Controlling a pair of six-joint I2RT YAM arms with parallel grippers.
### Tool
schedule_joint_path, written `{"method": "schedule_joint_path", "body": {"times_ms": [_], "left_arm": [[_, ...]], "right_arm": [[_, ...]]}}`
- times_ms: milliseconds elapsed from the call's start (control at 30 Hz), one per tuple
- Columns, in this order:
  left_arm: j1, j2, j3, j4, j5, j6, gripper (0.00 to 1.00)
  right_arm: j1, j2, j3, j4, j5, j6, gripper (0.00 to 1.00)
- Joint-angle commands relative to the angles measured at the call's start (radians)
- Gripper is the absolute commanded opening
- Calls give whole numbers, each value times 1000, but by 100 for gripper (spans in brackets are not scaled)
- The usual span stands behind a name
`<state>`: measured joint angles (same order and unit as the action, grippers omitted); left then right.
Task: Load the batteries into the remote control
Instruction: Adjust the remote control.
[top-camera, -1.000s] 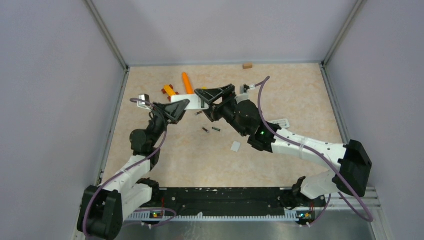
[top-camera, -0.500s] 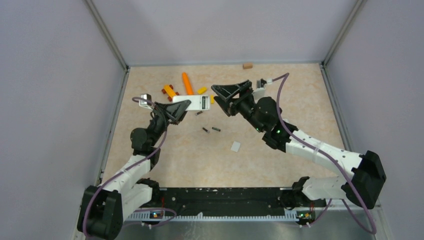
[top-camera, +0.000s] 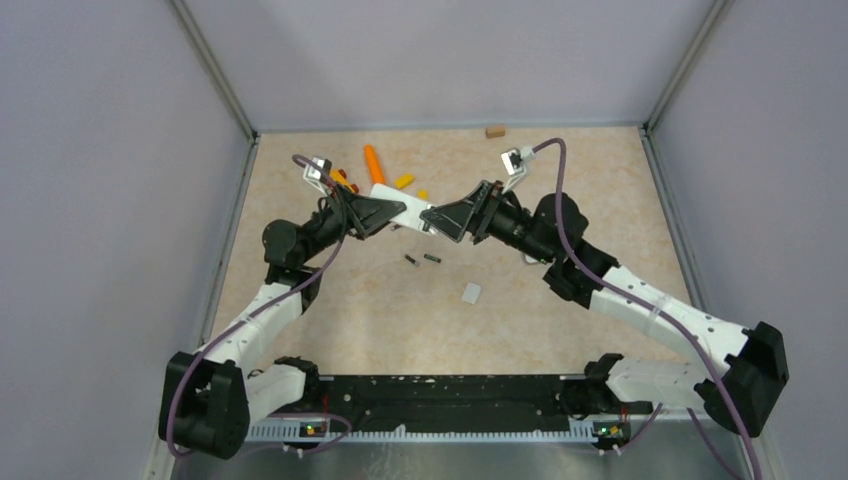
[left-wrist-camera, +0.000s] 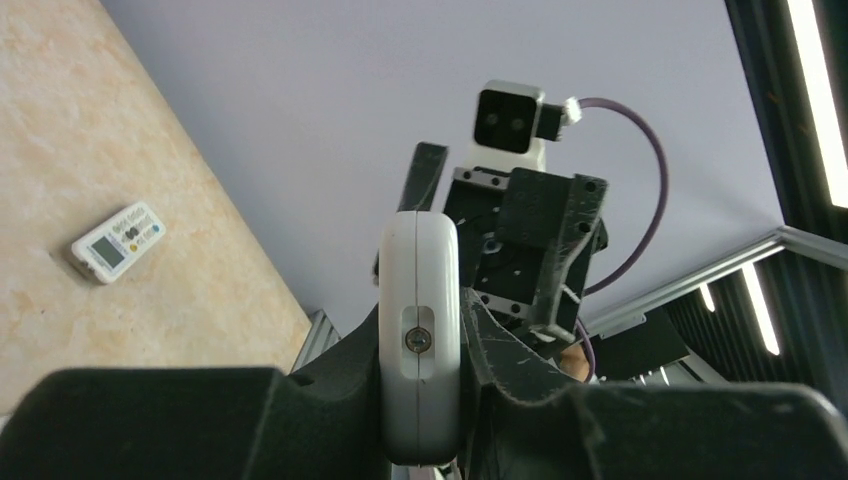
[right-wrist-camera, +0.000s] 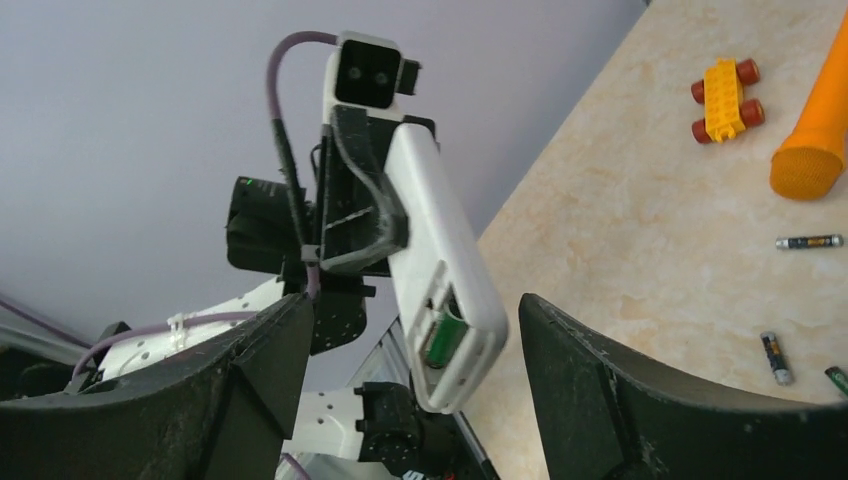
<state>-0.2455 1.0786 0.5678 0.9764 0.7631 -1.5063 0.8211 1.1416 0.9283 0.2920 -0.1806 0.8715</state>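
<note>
My left gripper (top-camera: 385, 212) is shut on the white remote control (top-camera: 410, 205) and holds it above the table. In the left wrist view the remote (left-wrist-camera: 419, 300) stands edge-on, clamped in the left gripper (left-wrist-camera: 420, 400). My right gripper (top-camera: 440, 215) is open, its jaws on either side of the remote's free end without touching it. The right wrist view shows the remote (right-wrist-camera: 440, 250) with its compartment open and something green (right-wrist-camera: 443, 340) inside, between the fingers of the right gripper (right-wrist-camera: 415, 305). Three batteries (top-camera: 410, 260) (top-camera: 432, 259) lie on the table below. Three batteries (right-wrist-camera: 810, 241) (right-wrist-camera: 773, 357) (right-wrist-camera: 836, 375) show in the right wrist view.
A small white cover (top-camera: 470, 292) lies near the middle of the table. An orange stick (top-camera: 373, 163), yellow pieces (top-camera: 403, 181) and a brown block (top-camera: 494, 130) sit at the back. A yellow toy car (right-wrist-camera: 724, 86) and a second small remote (left-wrist-camera: 117, 241) lie on the table.
My left arm has carried the remote slightly right. The right gripper, which had pulled away to the right, has swung back around the remote's end with its jaws a little wider.
</note>
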Motion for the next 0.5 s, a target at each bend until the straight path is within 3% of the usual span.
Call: {"method": "schedule_joint_path", "body": {"times_ms": [0, 67, 467], "left_arm": [[-1, 11, 50, 36, 106, 43, 0], [-1, 15, 58, 38, 136, 51, 0], [-1, 7, 90, 26, 195, 43, 0]], "right_arm": [[-2, -72, -23, 44, -48, -126, 78], [-3, -85, -28, 37, -68, -146, 76], [-5, -76, -25, 39, -120, -151, 33]]}}
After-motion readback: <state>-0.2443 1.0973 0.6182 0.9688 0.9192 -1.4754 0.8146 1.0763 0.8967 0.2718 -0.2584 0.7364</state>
